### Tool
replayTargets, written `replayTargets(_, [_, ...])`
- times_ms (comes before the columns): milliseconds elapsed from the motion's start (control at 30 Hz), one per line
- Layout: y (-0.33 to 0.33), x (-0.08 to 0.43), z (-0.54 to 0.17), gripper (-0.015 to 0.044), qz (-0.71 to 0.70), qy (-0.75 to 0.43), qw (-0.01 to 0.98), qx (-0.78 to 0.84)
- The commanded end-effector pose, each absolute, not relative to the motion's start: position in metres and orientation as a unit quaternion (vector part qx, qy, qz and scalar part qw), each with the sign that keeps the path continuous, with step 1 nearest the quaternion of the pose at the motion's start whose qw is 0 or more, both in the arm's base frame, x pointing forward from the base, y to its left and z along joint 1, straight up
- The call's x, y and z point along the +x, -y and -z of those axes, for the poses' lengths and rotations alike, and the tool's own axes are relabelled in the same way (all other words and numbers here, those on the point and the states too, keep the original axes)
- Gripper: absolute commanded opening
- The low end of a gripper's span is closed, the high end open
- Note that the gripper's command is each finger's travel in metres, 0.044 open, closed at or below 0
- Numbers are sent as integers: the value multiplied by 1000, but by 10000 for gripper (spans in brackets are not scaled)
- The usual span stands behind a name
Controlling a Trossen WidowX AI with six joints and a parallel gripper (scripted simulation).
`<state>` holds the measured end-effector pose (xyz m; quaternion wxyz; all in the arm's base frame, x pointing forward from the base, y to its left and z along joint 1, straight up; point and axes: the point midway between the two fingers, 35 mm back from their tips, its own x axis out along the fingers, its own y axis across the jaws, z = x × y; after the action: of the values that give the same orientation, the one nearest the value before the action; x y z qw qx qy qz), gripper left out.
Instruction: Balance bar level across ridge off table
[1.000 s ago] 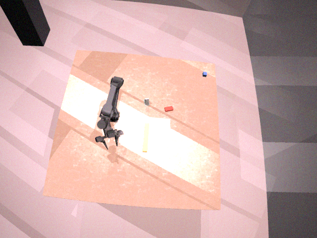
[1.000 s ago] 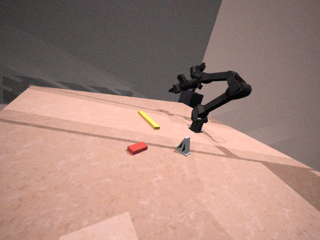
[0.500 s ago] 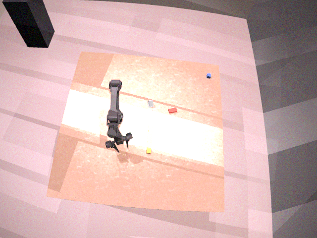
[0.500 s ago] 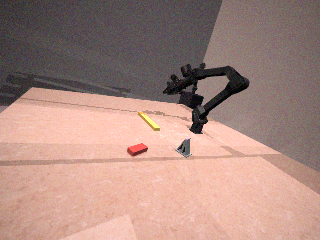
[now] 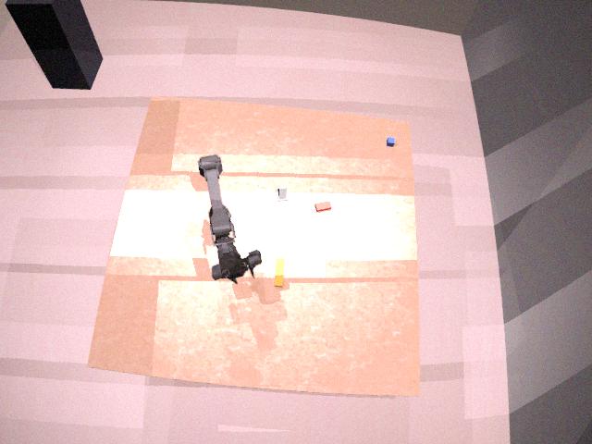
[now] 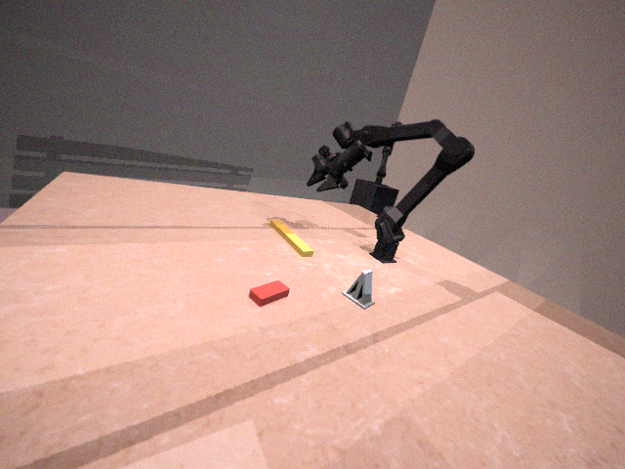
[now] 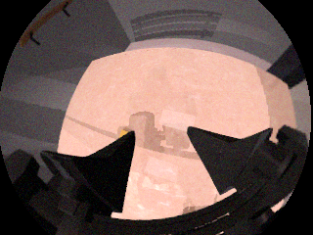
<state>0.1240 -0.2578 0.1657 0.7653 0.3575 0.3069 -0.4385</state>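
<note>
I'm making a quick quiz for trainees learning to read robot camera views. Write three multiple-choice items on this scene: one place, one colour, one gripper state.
1. Where is the long bar?
A) Across the grey ridge
B) Flat on the table
C) Between the gripper's fingers

2. What colour is the small cube near the table's corner?
A) Blue
B) Green
C) White

3. How does the gripper stand?
A) Shut on the red block
B) Shut on nothing
C) Open, holding nothing

Key:
1 B: the yellow bar lies on the table, apart from the grey ridge.
2 A: the top view shows a blue cube.
3 C: the gripper has its fingers apart above the table, with nothing between them.
</note>
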Motion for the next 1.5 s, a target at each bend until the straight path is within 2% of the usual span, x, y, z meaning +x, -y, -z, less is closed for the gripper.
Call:
replayTargets(0, [255, 139, -165, 315, 434, -319, 748, 388])
replayTargets(733, [220, 209, -142, 315, 436, -410, 631, 494])
replayTargets(1467, [165, 265, -119, 315, 497, -490, 510, 502])
